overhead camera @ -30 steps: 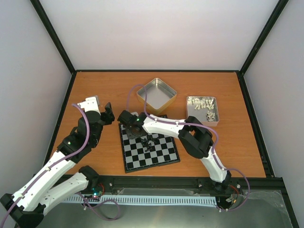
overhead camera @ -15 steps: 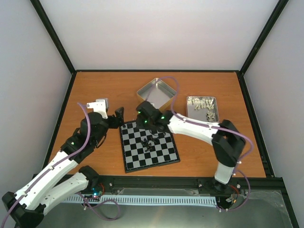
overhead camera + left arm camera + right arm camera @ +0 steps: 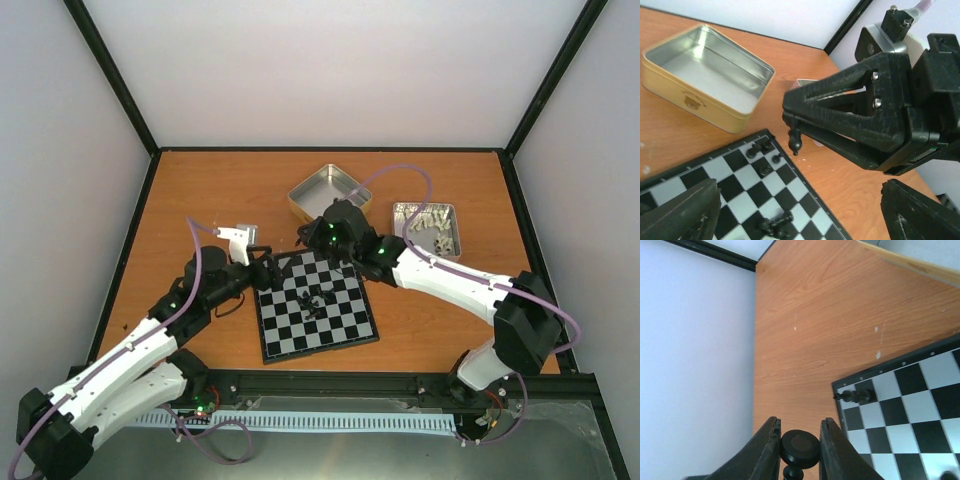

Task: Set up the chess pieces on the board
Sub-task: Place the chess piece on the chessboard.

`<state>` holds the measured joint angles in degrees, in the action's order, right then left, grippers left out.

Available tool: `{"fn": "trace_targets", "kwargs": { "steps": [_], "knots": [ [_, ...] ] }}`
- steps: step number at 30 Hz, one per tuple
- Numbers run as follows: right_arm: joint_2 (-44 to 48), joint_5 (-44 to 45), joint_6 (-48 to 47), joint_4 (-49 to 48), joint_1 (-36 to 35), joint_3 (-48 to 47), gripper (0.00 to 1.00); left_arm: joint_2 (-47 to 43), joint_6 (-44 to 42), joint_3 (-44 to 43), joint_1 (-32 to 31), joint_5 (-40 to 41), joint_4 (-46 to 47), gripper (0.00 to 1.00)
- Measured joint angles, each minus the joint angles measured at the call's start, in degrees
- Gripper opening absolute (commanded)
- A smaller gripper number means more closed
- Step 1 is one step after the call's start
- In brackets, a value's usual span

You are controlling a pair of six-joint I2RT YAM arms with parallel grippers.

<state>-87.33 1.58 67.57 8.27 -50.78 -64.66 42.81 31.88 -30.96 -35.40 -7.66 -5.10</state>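
well, right gripper (image 3: 800, 426): pinched narrow on one black held piece (image 3: 795, 142), its round base between the fingers and its head hanging free below.
held piece axis: tilted, pointing well off straight down.
key relation: the held piece hangs just off a far corner of the board (image 3: 340, 325), over the table (image 3: 200, 190) by the look of it. the squares lie to the near side, but i'd judge the move to be a handover to the left gripper.
nearer arm: the right, plainly, since it has the piece.
left gripper (image 3: 268, 272): wide apart, nothing between the fingers, hovering at the board's far-left edge, close beside the right one.
count, held: one.
count, loose pieces (image 3: 776, 158): four or so by that corner, at least one lying flat, plus a knot mid-board i can't count.
count, board: one.
count, tins: two, the gold tin (image 3: 310, 218) and the silver tin (image 3: 412, 240).
count, pale pieces (image 3: 420, 213): a heap in the silver tin, too small to number.
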Motion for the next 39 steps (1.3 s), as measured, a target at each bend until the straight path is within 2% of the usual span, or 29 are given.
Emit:
{"fn": "trace_targets", "kwargs": {
  "steps": [2, 7, 14, 23, 31, 39],
  "knots": [
    [0.31, -0.66, 2.51, -1.36, 0.15, 0.70, 0.20, 0.13, 1.53, 1.66, 0.00, -1.70, 2.32, 0.73],
    [0.33, -3.65, 8.68, -5.70, 0.24, 3.67, 0.20, 0.87, 4.50, 3.96, 0.00, -3.91, 7.21, 0.59],
    [0.33, -7.45, 15.13, -11.61, 0.55, 6.80, 0.20, 1.60, 9.11, 5.95, 0.00, -1.70, 11.13, 0.57],
    [0.28, -10.69, 19.12, -16.17, 1.31, 7.74, 0.20, 3.61, 13.05, 7.15, 0.02, -0.48, 13.97, 0.38],
    [-0.52, -13.20, 20.57, -18.45, 1.31, 7.76, 0.20, 3.96, 13.75, 7.15, 0.02, 0.17, 15.89, 0.32],
    [-1.70, -14.86, 21.44, -19.06, 1.31, 7.87, 0.20, 3.78, 13.25, 7.13, 0.02, 2.60, 15.82, 0.17]
  ]
}}
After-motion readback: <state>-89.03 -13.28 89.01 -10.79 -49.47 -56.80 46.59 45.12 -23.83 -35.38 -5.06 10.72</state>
